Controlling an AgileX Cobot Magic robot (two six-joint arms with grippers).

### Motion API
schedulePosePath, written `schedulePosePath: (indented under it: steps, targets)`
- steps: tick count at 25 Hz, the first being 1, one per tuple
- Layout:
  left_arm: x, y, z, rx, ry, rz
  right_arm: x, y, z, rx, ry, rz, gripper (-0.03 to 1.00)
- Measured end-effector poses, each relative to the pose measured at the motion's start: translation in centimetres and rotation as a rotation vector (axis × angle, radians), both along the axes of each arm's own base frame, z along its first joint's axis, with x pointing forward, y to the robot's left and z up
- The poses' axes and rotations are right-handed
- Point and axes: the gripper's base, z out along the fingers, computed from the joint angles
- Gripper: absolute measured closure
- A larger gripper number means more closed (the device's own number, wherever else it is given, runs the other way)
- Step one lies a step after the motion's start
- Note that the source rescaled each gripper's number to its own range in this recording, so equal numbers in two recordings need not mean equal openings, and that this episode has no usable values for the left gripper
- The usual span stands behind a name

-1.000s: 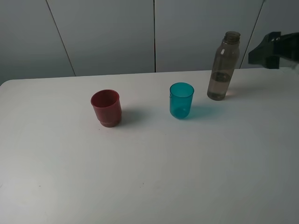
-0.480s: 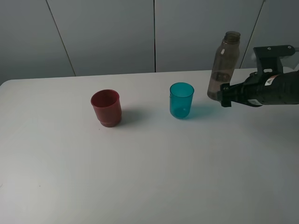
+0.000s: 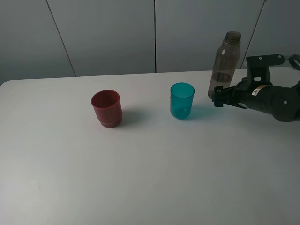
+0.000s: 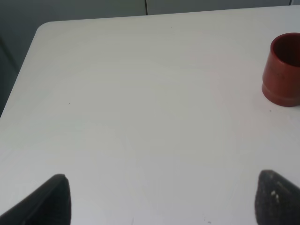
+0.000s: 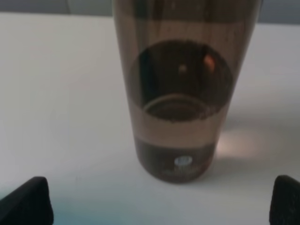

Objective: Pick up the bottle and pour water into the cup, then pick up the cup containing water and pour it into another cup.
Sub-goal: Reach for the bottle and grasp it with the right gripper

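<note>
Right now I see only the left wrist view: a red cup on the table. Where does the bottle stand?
Observer: The bottle stands upright near the right end of the table, beyond the teal cup.
Operator: Is the right gripper holding it?
Observer: No. The right gripper is open, and the bottle stands just ahead, centred between its fingers, untouched.
Operator: Any water inside?
Observer: Its lower part looks darker, like liquid.

The bottle (image 3: 226,65) is glossy translucent plastic — teal cup (image 3: 182,101) likewise; red cup (image 3: 106,108) opaque, smooth plastic; table (image 3: 150,178) matt and smooth.
</note>
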Motion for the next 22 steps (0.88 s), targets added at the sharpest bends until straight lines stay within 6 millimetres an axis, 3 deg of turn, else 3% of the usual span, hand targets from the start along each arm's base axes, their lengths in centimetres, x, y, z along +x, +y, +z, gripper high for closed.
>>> schedulePosePath:
  steps: [12, 22]
  targets:
    - [0.0, 0.0, 0.0, 0.000, 0.000, 0.000, 1.4, 0.1, -2.6, -0.009, -0.066, -0.006, -0.03]
    - [0.0, 0.0, 0.0, 0.000, 0.000, 0.000, 3.2, 0.2, -2.8, -0.020, -0.134, -0.027, -0.03]
